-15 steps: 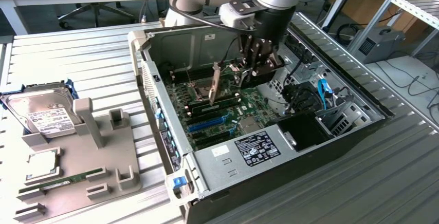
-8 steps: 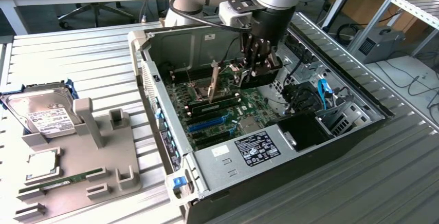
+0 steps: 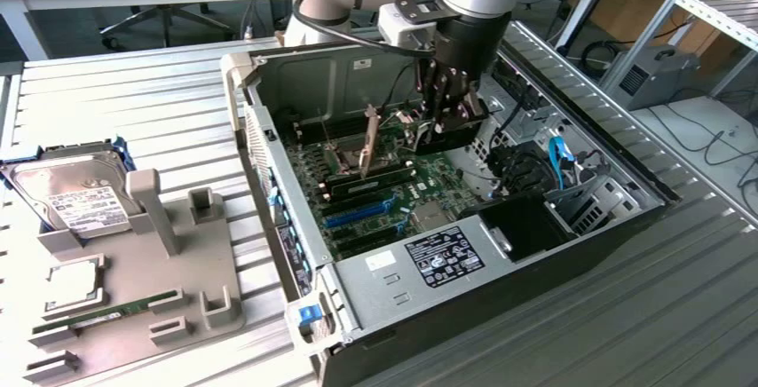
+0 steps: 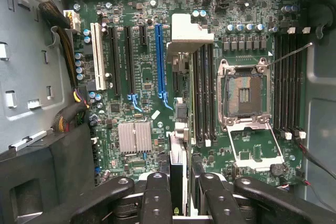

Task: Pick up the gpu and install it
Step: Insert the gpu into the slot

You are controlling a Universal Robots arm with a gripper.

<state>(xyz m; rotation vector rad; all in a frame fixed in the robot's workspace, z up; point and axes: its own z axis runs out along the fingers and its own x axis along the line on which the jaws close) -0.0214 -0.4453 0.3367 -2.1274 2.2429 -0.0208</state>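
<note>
Hanging inside the open computer case (image 3: 355,76) in the exterior view, the gripper (image 3: 441,134) is gripping the gpu (image 3: 429,138), a thin dark card held on edge just above the motherboard (image 3: 403,201). So the pick-up is looking done, while the card is not yet sitting in any slot. On the counter (image 3: 142,94) toward the exterior view's left, the grey parts holder (image 3: 177,272) is carrying the hard drive (image 3: 74,199), a processor (image 3: 74,285) and a green RAM stick (image 3: 106,314).

Looking down from the wrist view, the jaws are standing narrowly parted with the gpu (image 4: 177,182) clamped edge-on between the fingers (image 4: 157,203). Below it the motherboard (image 4: 157,140) is showing its long blue slot (image 4: 159,59), the black slots beside it, the bare CPU socket (image 4: 244,95) and the heatsink (image 4: 135,137). The card's lower edge is appearing apart from the board, and I am judging the seating as the part left to do.
</note>
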